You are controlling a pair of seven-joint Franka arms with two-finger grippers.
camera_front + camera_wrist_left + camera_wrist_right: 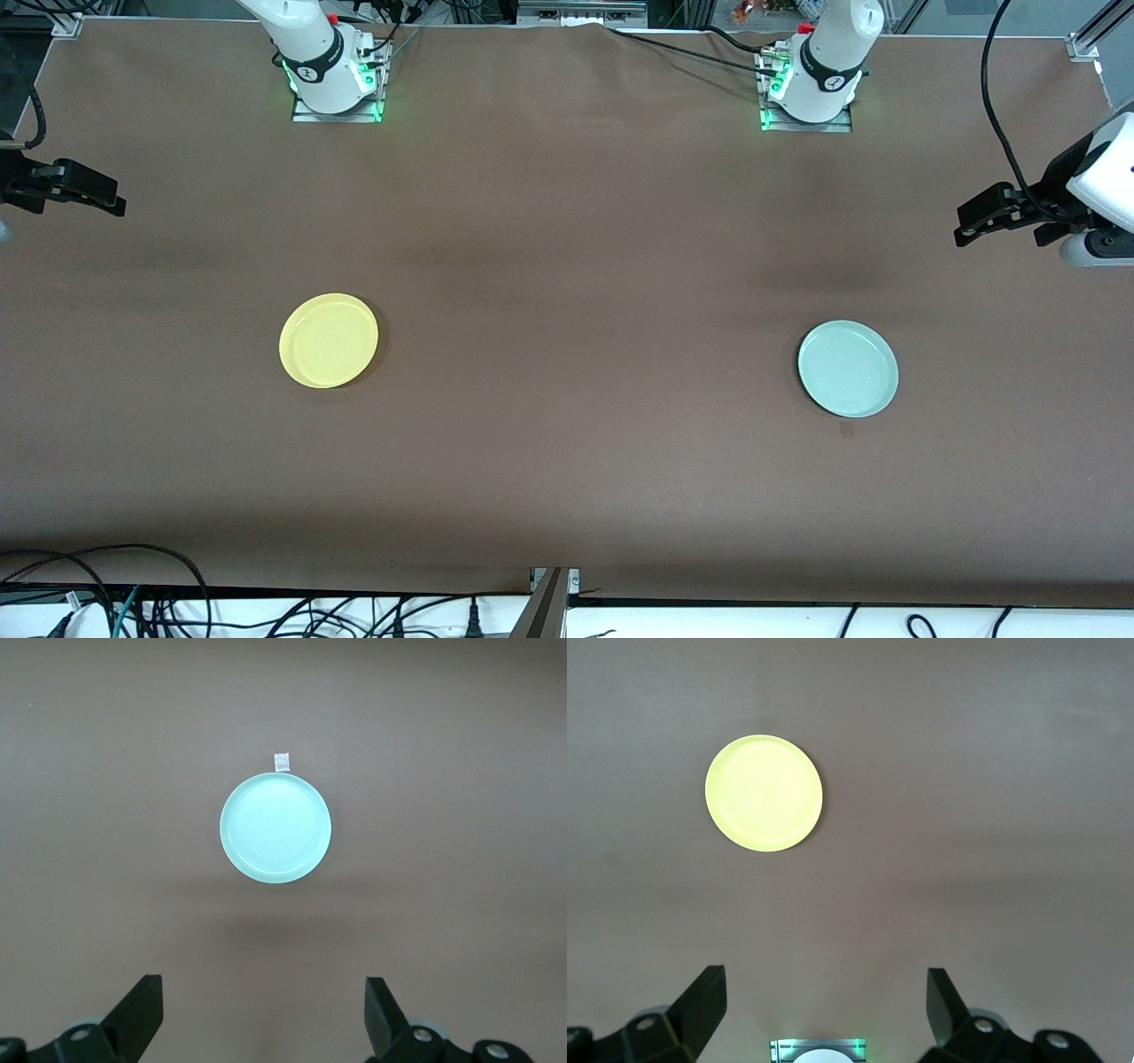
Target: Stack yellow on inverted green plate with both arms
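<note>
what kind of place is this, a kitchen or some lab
Most likely a robotics lab, not a kitchen. Two white arms are bolted to a brown-covered table, cables trail along its edges, and the only items laid out are a yellow plate and a green plate, set apart like test props.

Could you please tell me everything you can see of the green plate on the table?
The green plate is a round, shallow dish of pale mint green, plastic by its look, with a low raised rim. It lies flat and right way up on the brown table, hollow side showing faint concentric rings, toward the left arm's end. Nothing is on it and no gripper touches it. A small pale tag lies on the table just beside its rim.
</note>
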